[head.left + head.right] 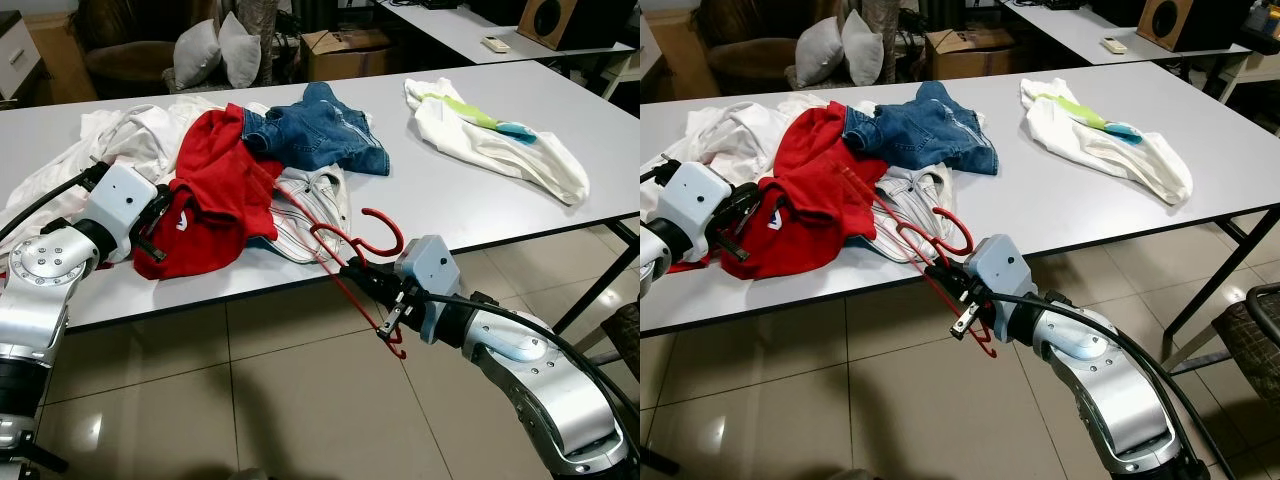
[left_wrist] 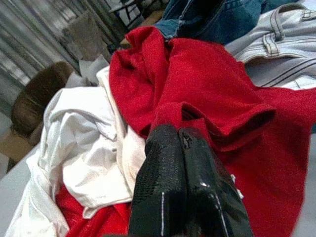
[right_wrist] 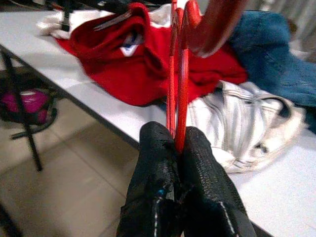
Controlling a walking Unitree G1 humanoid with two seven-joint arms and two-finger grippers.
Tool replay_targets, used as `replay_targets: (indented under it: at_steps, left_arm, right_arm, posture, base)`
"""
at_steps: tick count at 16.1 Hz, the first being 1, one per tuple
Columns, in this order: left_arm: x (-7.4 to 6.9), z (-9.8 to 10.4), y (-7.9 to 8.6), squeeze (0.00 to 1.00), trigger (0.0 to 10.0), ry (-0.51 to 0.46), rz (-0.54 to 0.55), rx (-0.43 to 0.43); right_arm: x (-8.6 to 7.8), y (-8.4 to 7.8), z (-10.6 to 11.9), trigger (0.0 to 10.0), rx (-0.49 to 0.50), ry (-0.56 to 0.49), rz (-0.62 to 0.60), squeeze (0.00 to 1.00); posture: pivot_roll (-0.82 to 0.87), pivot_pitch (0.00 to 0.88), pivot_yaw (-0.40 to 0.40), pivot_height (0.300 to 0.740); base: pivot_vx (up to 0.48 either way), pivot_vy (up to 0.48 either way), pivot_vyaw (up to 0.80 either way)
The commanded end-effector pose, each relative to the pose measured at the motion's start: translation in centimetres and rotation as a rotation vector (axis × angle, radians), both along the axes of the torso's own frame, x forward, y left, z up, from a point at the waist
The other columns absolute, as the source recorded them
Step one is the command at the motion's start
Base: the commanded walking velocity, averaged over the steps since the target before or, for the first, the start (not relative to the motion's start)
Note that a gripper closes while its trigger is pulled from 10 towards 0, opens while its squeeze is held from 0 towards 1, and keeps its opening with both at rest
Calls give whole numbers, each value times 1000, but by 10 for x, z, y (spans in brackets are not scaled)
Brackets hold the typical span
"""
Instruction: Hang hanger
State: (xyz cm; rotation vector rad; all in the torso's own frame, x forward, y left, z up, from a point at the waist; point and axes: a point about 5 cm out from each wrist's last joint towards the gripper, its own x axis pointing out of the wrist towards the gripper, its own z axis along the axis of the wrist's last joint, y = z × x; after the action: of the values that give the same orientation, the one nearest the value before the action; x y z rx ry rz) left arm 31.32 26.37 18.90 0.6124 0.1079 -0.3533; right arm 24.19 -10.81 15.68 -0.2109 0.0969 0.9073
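A red hanger [image 1: 345, 250] juts off the front edge of the white table [image 1: 480, 210], its hook [image 1: 385, 225] curling upward and its far end lying on the clothes pile. My right gripper [image 1: 352, 268] is shut on its thin red bars [image 3: 177, 74], just below the table edge. Over at the pile's left side, my left gripper [image 1: 158, 232] holds the red shirt [image 1: 225, 170]. Its fingers [image 2: 163, 163] are pressed shut on a fold of it.
Blue jeans [image 1: 320, 130], a pale striped garment [image 1: 315, 200] and white clothes [image 1: 130, 135] lie heaped with the red shirt. A white shirt [image 1: 500, 140] lies apart on the right. Below is tiled floor, with a table leg [image 1: 590, 290] and a chair [image 1: 625, 335] on the right.
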Motion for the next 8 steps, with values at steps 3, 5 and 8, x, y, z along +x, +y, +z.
replay_targets:
  at_steps: [3,5,8]
  left_arm:
    - [-5,36,-17,0,0,-47,-87,-13]
    - [-12,52,-29,0,0,-42,-171,0]
    - [-22,56,-40,0,0,17,-221,20]
  right_arm:
    - [-9,-3,-2,10000,-36,36,134,0]
    - [-9,-5,-6,10000,-59,52,135,0]
    - [-2,-6,-7,10000,-71,55,120,0]
  posture:
    - [-74,0,13,740]
    - [-70,0,4,740]
    - [-64,0,-1,740]
  base:
    - [0,0,0]
    - [0,0,0]
    - [0,0,0]
